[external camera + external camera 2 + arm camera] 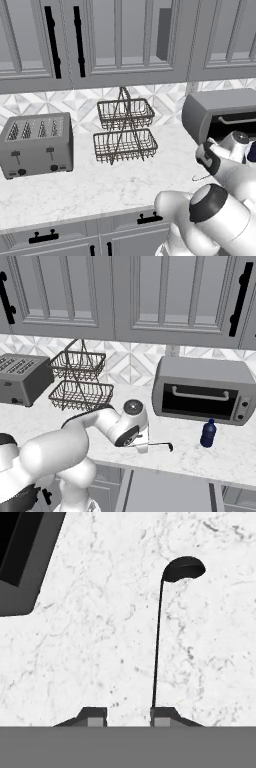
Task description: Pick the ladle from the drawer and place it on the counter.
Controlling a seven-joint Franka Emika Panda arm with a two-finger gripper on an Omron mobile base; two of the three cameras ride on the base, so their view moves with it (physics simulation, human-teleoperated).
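Ladle flat on the white marble counter, handle running straight away from the gripper to the rounded head at the far end. Jaws parted, with a clear gap of bare counter between the tips; handle's near end right against the inner edge of one fingertip, the other tip well clear of it. Not clamped from both sides.

From the right base camera: ladle lying just past the gripper, near the counter's front edge, open grey drawer below, toaster oven behind, blue bottle further off to the side.

From the left base camera: a thin dark curve of the ladle beside the wrist, plus toaster and wire basket rack on the counter.
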